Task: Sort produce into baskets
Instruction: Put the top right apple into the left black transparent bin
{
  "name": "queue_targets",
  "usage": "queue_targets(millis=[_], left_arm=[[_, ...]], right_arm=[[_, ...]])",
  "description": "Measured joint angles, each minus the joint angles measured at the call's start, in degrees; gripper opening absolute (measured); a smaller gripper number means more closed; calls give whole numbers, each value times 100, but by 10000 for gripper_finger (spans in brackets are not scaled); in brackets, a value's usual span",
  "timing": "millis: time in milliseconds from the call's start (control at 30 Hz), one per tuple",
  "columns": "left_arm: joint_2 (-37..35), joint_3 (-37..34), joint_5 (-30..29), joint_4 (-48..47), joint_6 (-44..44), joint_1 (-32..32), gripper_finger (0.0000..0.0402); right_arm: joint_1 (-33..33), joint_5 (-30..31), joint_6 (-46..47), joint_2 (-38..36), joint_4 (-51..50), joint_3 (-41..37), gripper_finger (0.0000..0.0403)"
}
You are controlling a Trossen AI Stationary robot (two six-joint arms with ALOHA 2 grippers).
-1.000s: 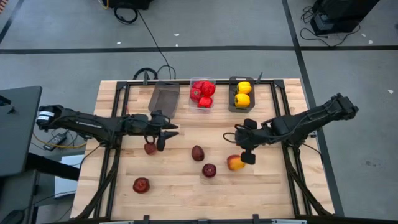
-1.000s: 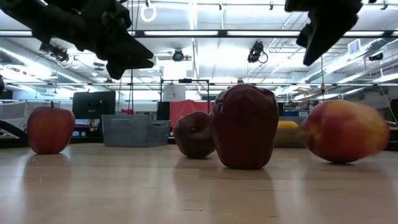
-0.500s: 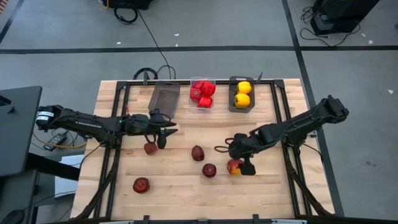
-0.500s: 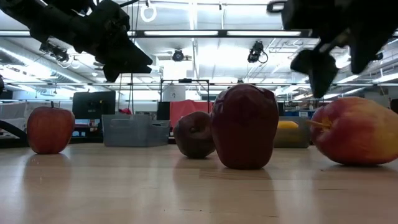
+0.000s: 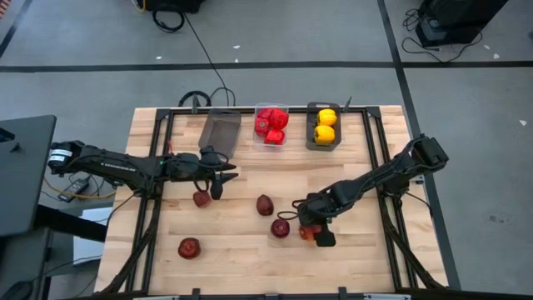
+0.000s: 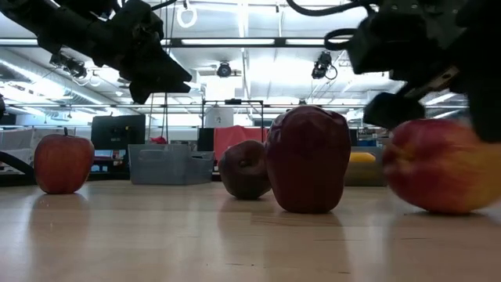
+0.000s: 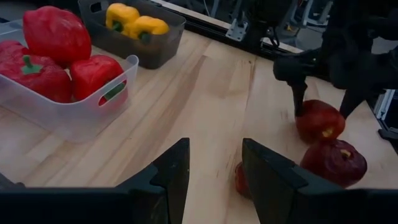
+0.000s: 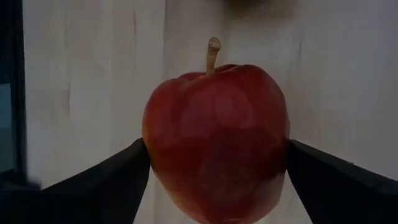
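A red-and-yellow apple [image 5: 310, 227] lies on the wooden table, right of centre. My right gripper [image 5: 311, 228] is down over it and open, one finger on each side of the apple [image 8: 214, 130]. Three maroon apples [image 5: 265, 204] [image 5: 281, 227] [image 5: 201, 198] and a red one [image 5: 189, 247] rest on the table. My left gripper [image 5: 223, 177] hangs open above the table's left part, with nothing between its fingers [image 7: 174, 174]. At the far edge stand an empty dark basket [image 5: 220, 131], a clear basket [image 5: 271, 137] with red peppers and a dark basket [image 5: 311, 125] with yellow peppers. My right gripper has a finger [image 8: 118, 180] at each of the apple's two sides [image 8: 152, 149], coming from above with the stem pointing away. Whether the fingers touch the apple, I cannot tell. The apple rests on the table.
A black frame [image 5: 158, 150] runs along the table's left, right and far edges. The maroon apple [image 6: 307, 160] lies just left of the right gripper's apple [image 6: 438, 166]. Bare wood lies along the near edge.
My right gripper has come down and toward the table's near-left, has opened, and now stands astride the red-and-yellow apple. That apple has rolled a little toward the near edge.
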Motion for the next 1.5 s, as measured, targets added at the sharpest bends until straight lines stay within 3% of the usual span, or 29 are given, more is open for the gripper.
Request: queue_targets(millis=[167, 333, 433, 667, 833, 1000, 1300, 1500], left_arm=[[2, 0, 15, -6, 1, 0, 152], [2, 0, -136, 0, 60, 0, 152], [46, 0, -399, 172, 450, -2, 152], [151, -2, -674, 1492, 1154, -2, 152], [129, -1, -727, 2489, 1945, -2, 152], [129, 0, -733, 2658, 2671, -2, 152], [355, -2, -417, 2724, 3091, 6, 152], [575, -2, -532, 2912, 3102, 20, 152]], right_arm=[[-263, 999, -471, -455, 169, -65, 325], [-598, 2296, -937, -1179, 460, -48, 322], [-884, 2659, -1372, -1465, 1350, -49, 330], [-1603, 2571, -1993, -1124, 3950, -36, 329], [-1886, 2304, -2277, -486, 5122, -39, 334], [-2026, 2178, -2182, 8, 6184, -39, 335], [-2217, 1901, -1953, 327, 6690, -21, 337], [-2230, 1903, -2018, 320, 6745, -21, 335]])
